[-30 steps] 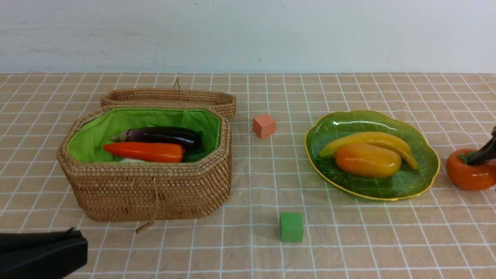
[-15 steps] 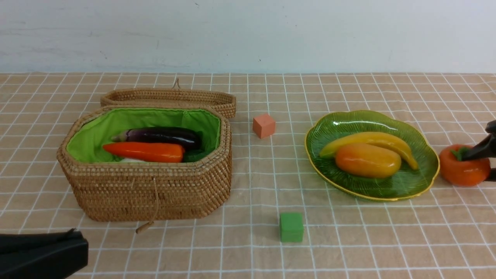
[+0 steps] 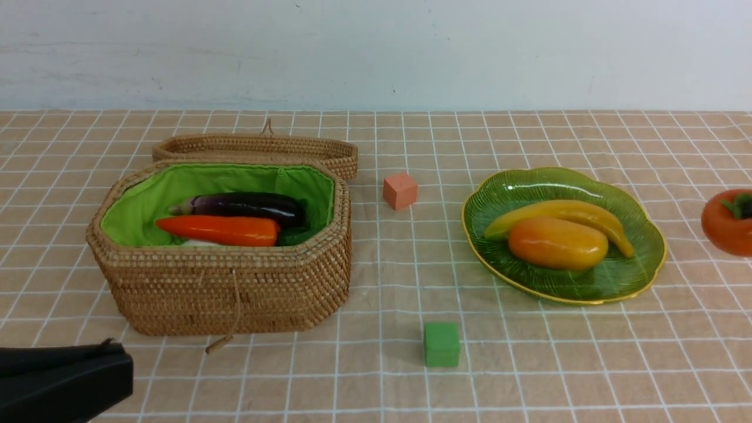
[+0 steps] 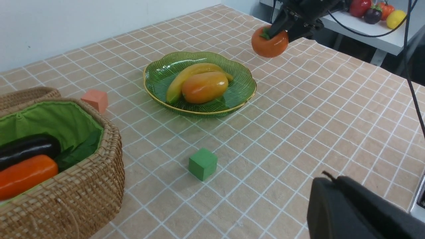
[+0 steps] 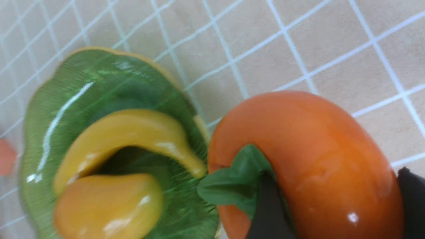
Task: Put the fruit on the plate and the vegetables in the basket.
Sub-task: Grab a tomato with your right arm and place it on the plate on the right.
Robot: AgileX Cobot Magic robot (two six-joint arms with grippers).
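Observation:
The green glass plate (image 3: 531, 188) holds the yellow banana (image 3: 564, 210) and the orange-yellow mango (image 3: 557, 242). My right gripper (image 5: 338, 205) is shut on the orange-red persimmon (image 5: 308, 159), one finger at its green leaf cap. It holds the fruit in the air just right of the plate, at the front view's right edge (image 3: 727, 223). The woven basket (image 3: 229, 288) holds the purple eggplant (image 3: 247, 205), the carrot (image 3: 220, 230) and a sliver of white radish (image 3: 198, 242). My left gripper (image 3: 64, 382) is shut and empty at the near left.
The basket lid (image 3: 258, 147) lies behind the basket. A small orange cube (image 3: 400, 190) sits between the basket and the plate. A small green cube (image 3: 442, 345) sits near the front middle. A shelf with toy produce (image 4: 375, 13) stands beyond the table.
The persimmon has risen off the table in my right gripper and shifted toward the front view's right edge. The left arm has not moved.

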